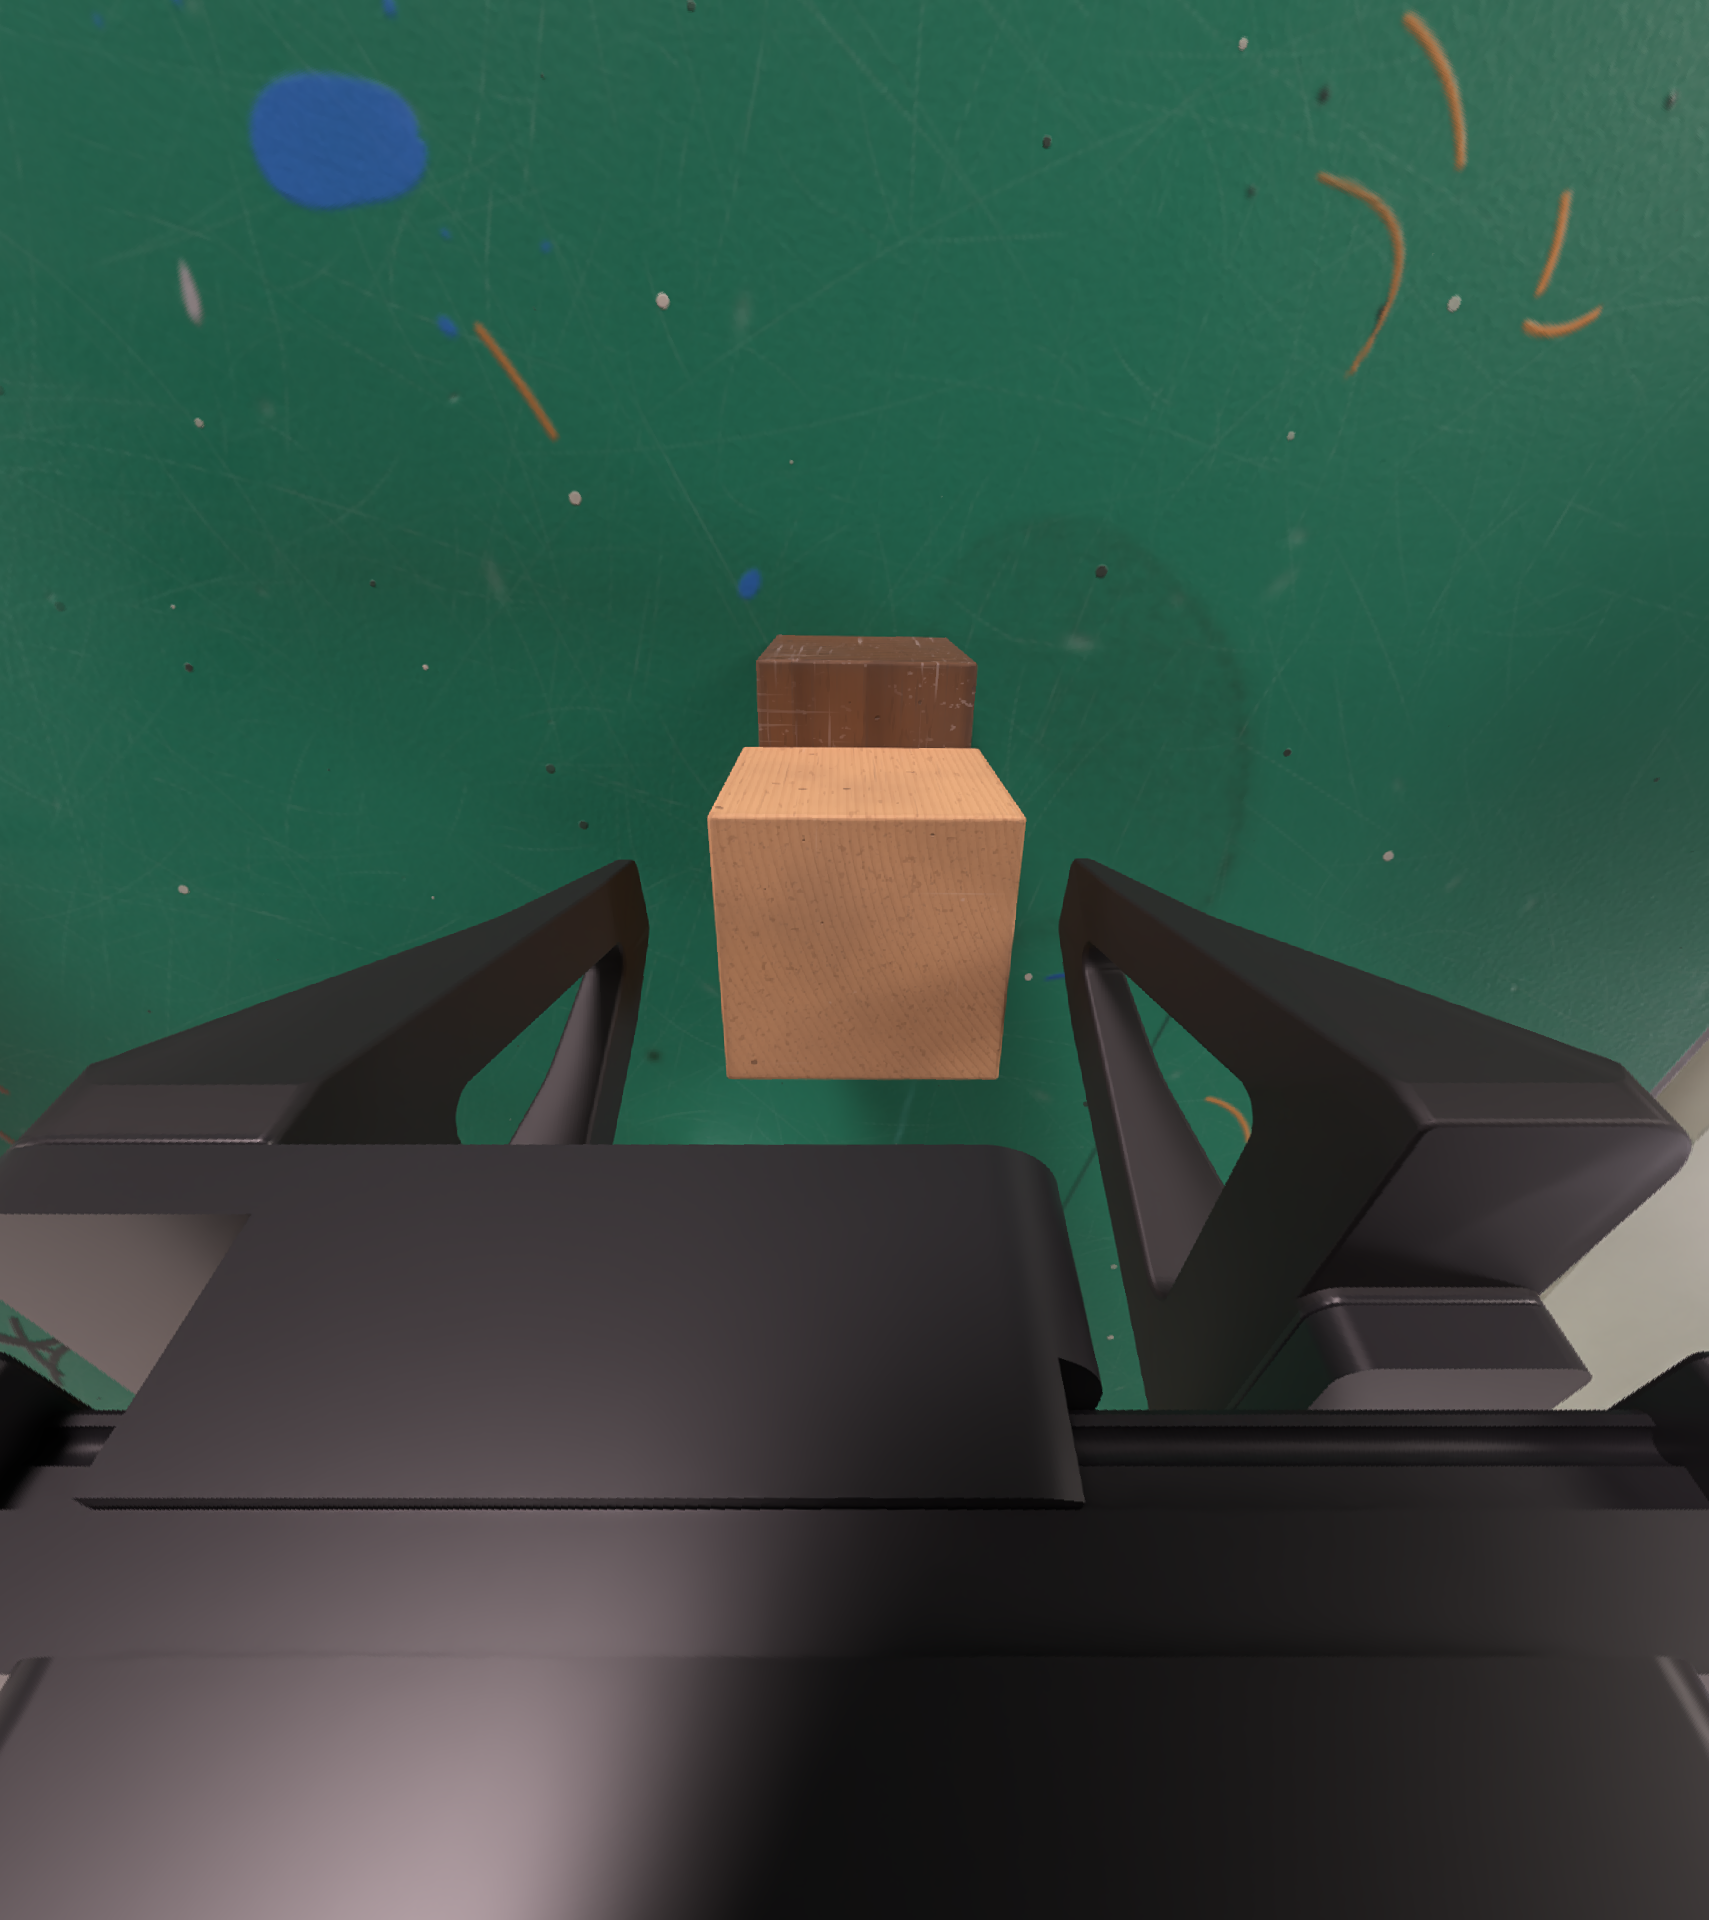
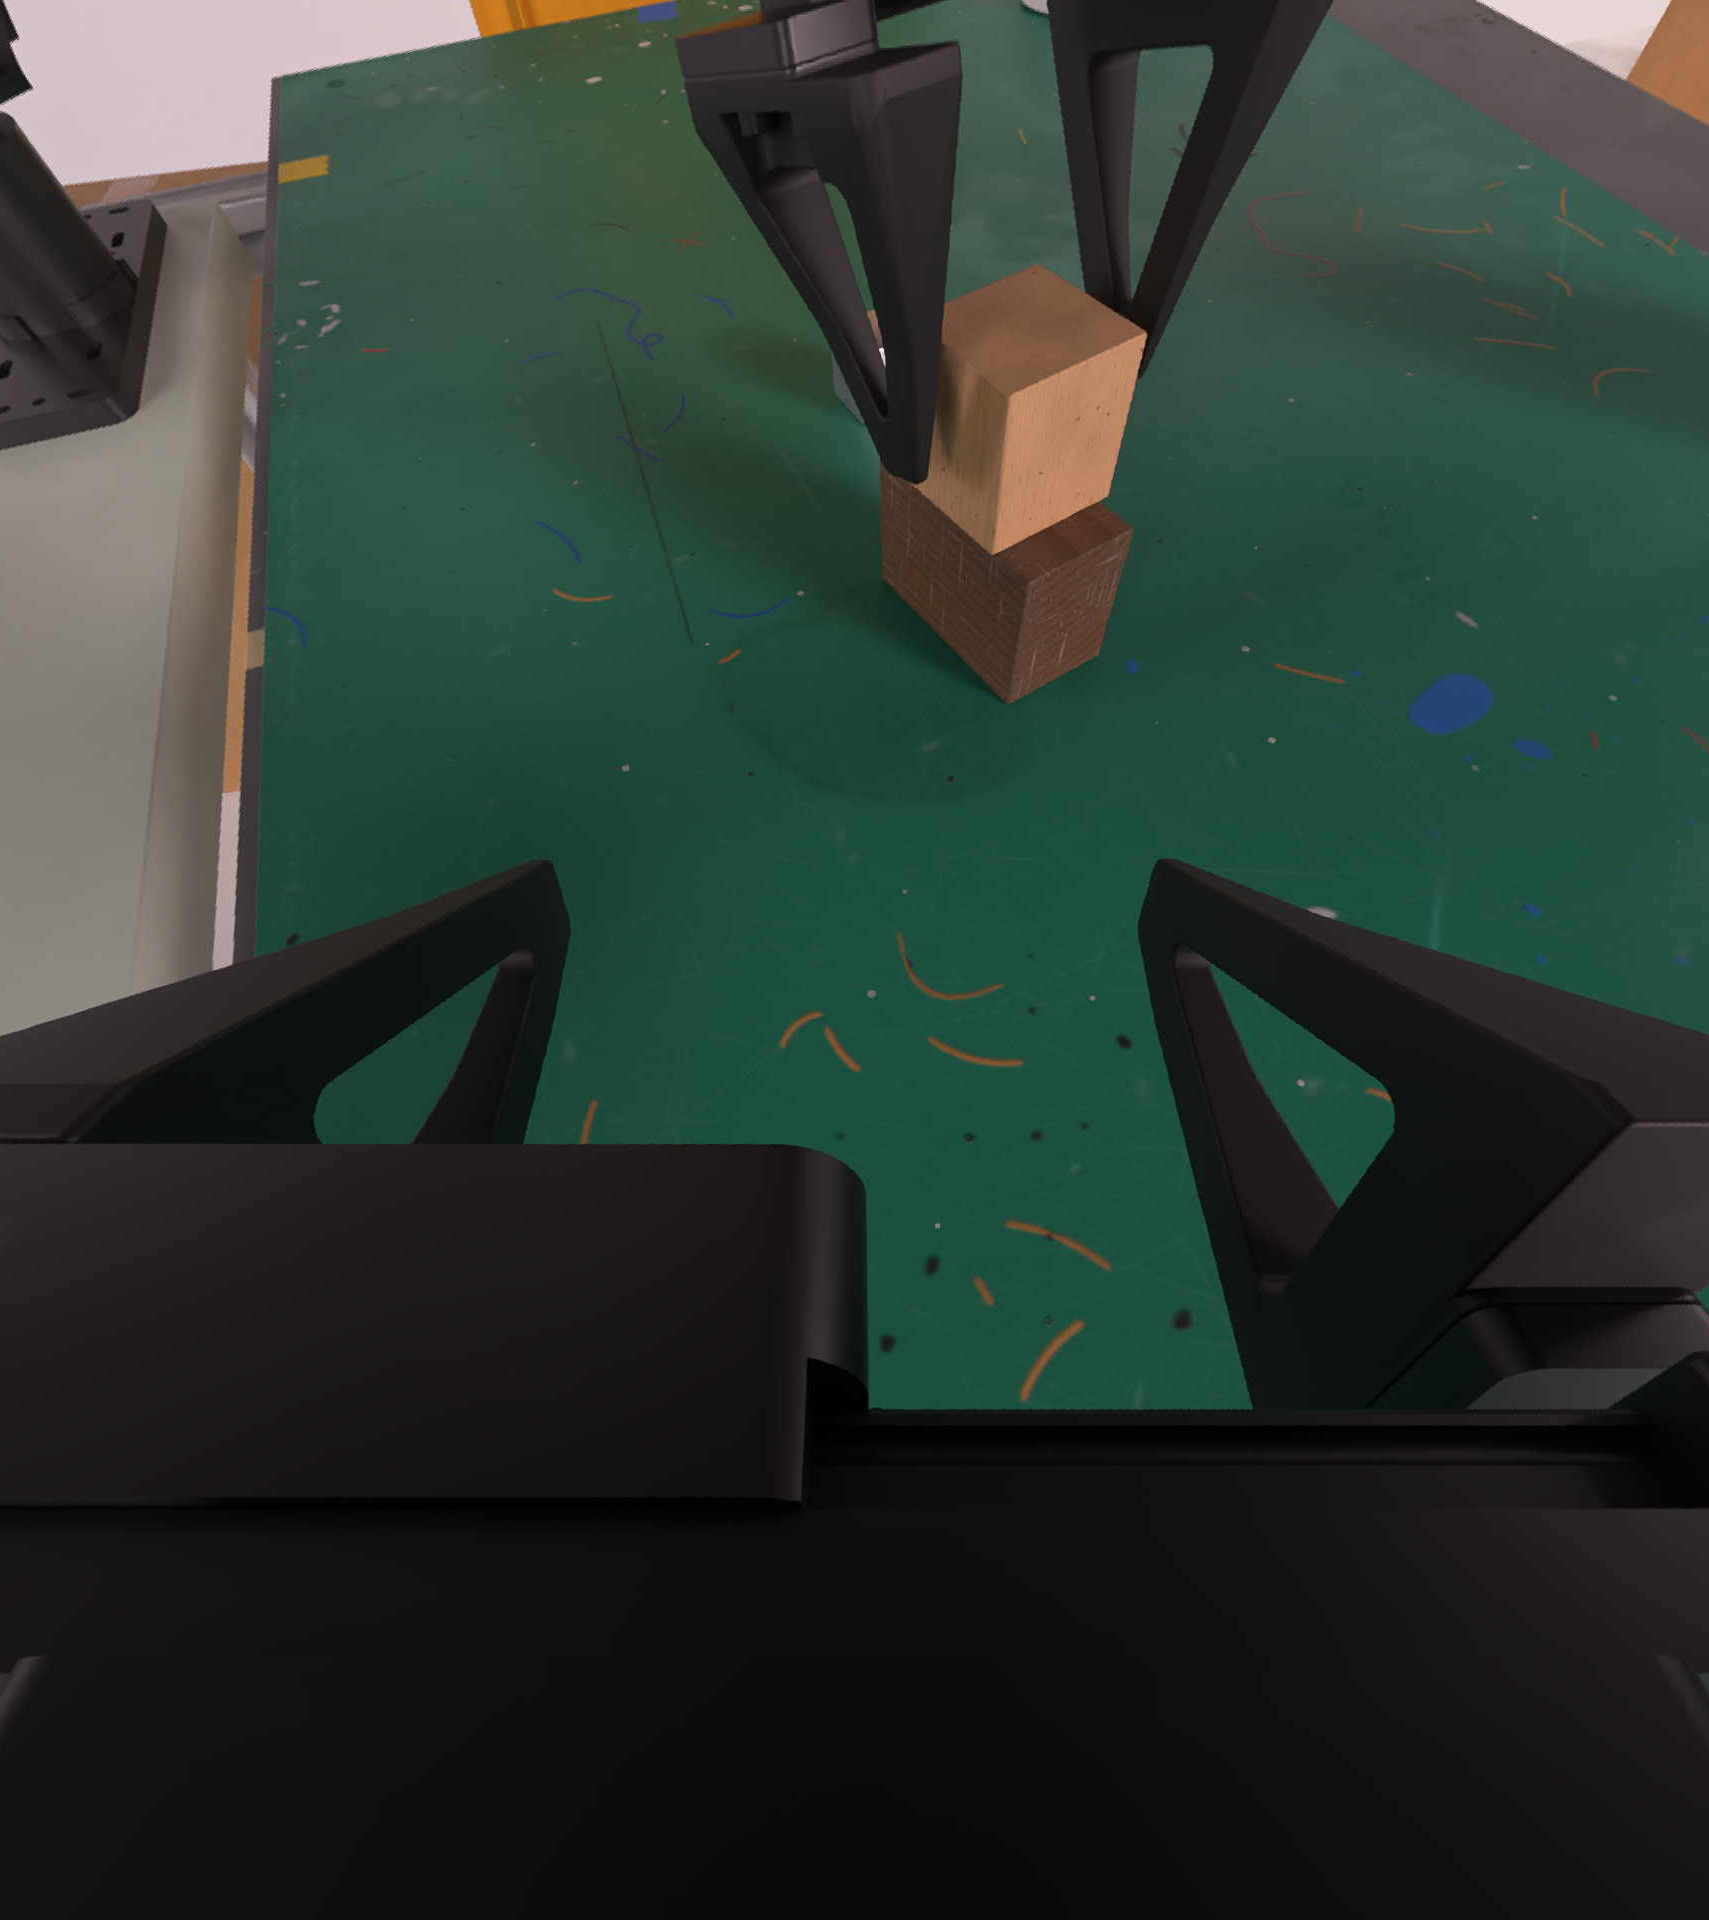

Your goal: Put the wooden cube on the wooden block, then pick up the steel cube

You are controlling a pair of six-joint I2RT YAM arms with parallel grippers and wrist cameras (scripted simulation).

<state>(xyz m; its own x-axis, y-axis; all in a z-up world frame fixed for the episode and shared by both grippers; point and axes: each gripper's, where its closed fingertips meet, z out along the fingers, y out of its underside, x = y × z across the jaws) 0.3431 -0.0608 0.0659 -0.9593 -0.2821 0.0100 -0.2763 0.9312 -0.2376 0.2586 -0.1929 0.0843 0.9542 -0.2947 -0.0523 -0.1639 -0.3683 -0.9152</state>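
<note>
Item 1, wooden cube point(image 1: 860, 914): pale, fine-grained; sits on top of the wooden block, its base resting on the block's upper face. In the right wrist view it stands at about 12 o'clock, turned slightly so one corner overhangs the block's near edge.

Item 2, wooden block point(image 1: 865, 691): dark brown, scratched; stands on the green mat, directly under the cube. In the left wrist view only its far portion shows past the cube at 12 o'clock.

Item 3, left gripper point(image 1: 852, 883): black, two fingers spread to either side of the cube. Green mat shows in the gap on each side of the cube in the left wrist view, so the cube is released, not clamped. From the right wrist view the fingers reach down from 12 o'clock and flank the cube's upper half.

Item 4, right gripper point(image 2: 855, 883): black, fingers wide apart with nothing between them, over bare mat, well apart from the stack.

Item 5, green mat point(image 2: 517, 727): scuffed work surface with orange scribbles, blue paint spots and white flecks.

Item 6, black arm base point(image 2: 29, 301): bolted to a pale bench at 10 o'clock, beside the mat's edge.

Steel cube: partly visible in the right wrist view, behind the left gripper's finger.
</note>
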